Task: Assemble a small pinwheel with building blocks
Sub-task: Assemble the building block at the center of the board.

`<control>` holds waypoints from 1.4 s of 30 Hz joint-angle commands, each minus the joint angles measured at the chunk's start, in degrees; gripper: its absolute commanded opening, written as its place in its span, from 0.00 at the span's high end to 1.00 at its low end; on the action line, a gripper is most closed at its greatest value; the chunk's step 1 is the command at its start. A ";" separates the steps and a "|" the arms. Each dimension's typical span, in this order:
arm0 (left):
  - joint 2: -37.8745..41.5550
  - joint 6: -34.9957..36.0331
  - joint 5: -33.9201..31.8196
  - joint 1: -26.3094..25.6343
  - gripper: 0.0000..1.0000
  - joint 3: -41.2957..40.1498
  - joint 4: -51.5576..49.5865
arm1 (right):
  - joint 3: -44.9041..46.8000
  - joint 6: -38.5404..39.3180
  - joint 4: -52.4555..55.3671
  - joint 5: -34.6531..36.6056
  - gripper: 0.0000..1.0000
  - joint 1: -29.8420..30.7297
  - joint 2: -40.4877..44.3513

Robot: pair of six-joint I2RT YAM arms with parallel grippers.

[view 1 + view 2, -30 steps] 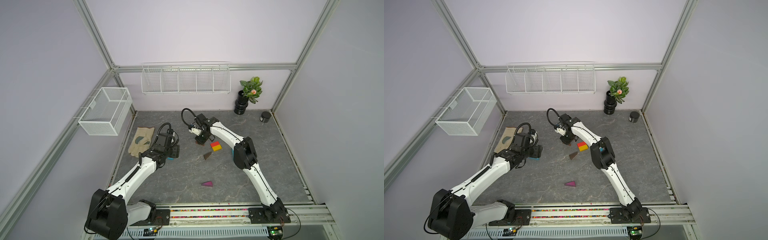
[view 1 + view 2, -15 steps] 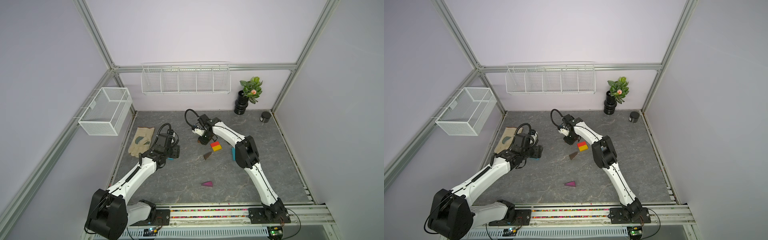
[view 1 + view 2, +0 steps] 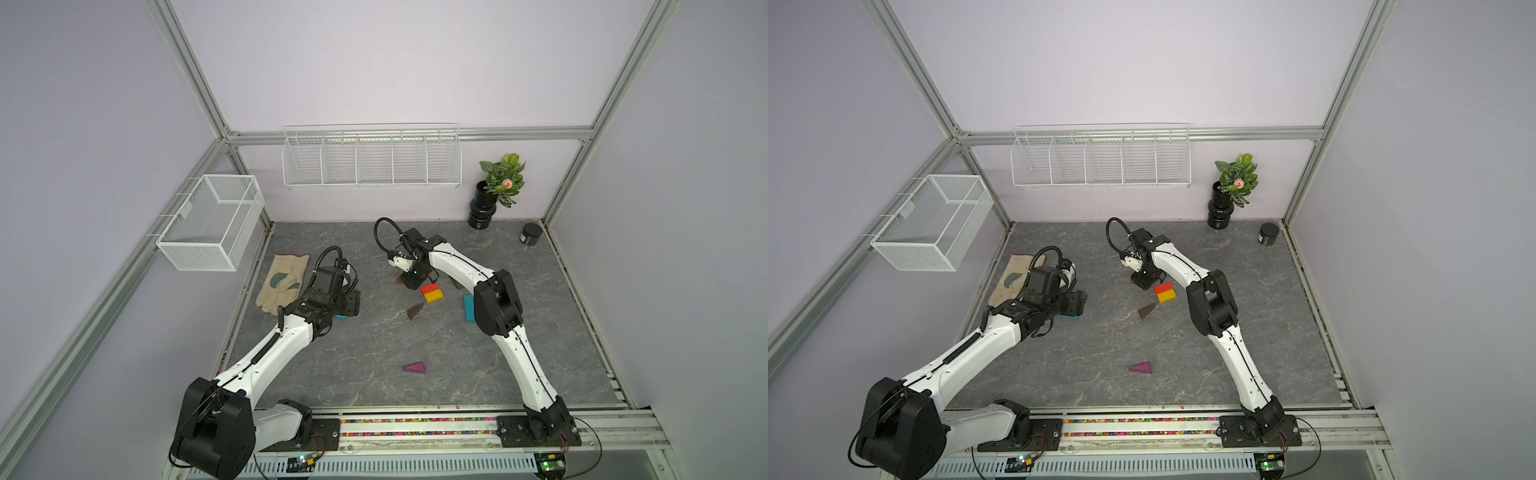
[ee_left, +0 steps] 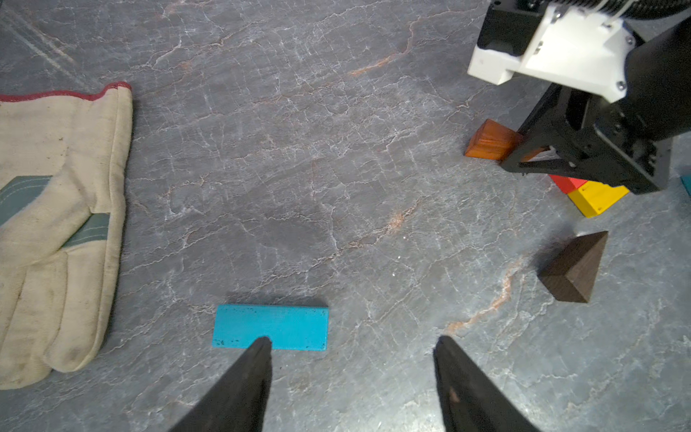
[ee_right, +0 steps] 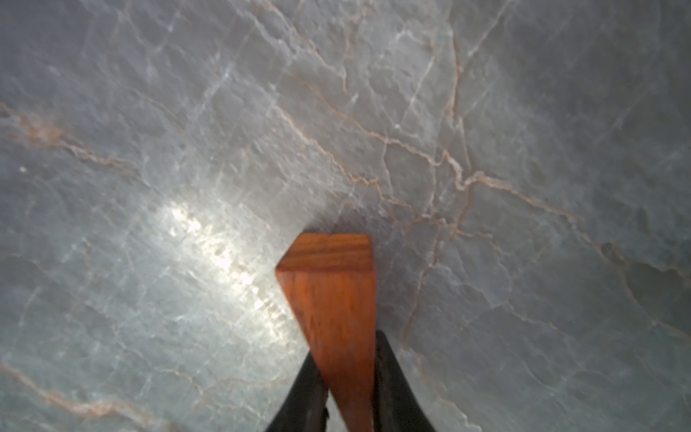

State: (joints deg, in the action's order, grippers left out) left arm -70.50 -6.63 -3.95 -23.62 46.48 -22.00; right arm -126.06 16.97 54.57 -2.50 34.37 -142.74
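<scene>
My right gripper (image 3: pixel 415 282) (image 5: pixel 344 344) is shut on an orange-brown wedge (image 5: pixel 329 291) (image 4: pixel 490 140). It holds the wedge low over the table, right beside the red brick (image 3: pixel 429 288) and yellow brick (image 3: pixel 433 296), which lie joined as a square. A dark brown wedge (image 3: pixel 414 311) (image 4: pixel 572 267) lies just in front of that square, and a purple wedge (image 3: pixel 414 368) lies nearer the front. My left gripper (image 4: pixel 353 339) (image 3: pixel 351 304) is open above a teal bar (image 4: pixel 271 325). A second teal bar (image 3: pixel 468 307) is partly hidden behind the right arm.
A beige glove (image 3: pixel 282 286) lies at the table's left edge, close to the left arm. A black jar (image 3: pixel 531 235) and a potted plant (image 3: pixel 484 208) stand at the back right. Wire baskets (image 3: pixel 212 220) (image 3: pixel 370 158) hang on the left and back walls.
The right gripper has carried the orange-brown wedge to the right and a little forward, up to the red-and-yellow square. The left arm has not moved.
</scene>
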 commanded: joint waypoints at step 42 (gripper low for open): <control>-0.18 -1.45 2.01 0.30 0.28 -0.52 1.42 | 5.21 2.41 -3.00 -1.65 0.82 -1.35 3.88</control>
State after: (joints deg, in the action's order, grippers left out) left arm -70.50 -7.46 -2.52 -23.62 46.48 -21.28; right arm -120.20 18.46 51.57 -2.85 33.10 -139.33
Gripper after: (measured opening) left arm 0.716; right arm 0.175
